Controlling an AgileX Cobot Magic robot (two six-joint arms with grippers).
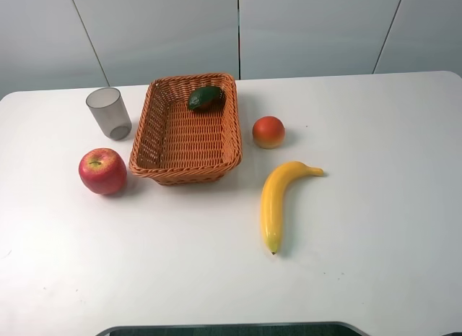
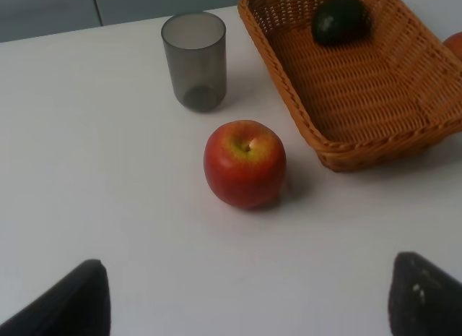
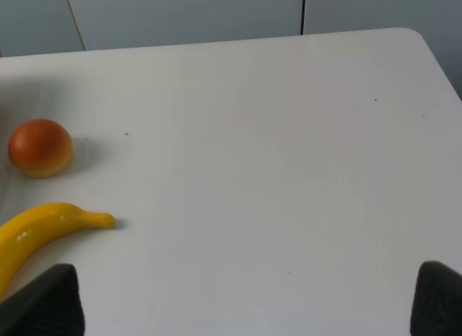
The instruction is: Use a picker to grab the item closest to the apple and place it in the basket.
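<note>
A red apple (image 1: 102, 170) (image 2: 245, 163) sits on the white table at the left. Just behind it stands an empty, upright grey translucent cup (image 1: 109, 113) (image 2: 194, 59), the item nearest to it. The woven orange basket (image 1: 189, 134) (image 2: 361, 83) lies to the apple's right and holds a dark green fruit (image 1: 206, 97) (image 2: 339, 19) at its far end. My left gripper (image 2: 245, 300) is open, fingers wide apart, short of the apple and touching nothing. The right gripper (image 3: 245, 300) is open too, over bare table. Neither arm shows in the exterior high view.
An orange-red round fruit (image 1: 268, 131) (image 3: 40, 147) sits right of the basket. In front of it lies a yellow banana (image 1: 279, 201) (image 3: 36, 231). The table's back edge meets a grey wall.
</note>
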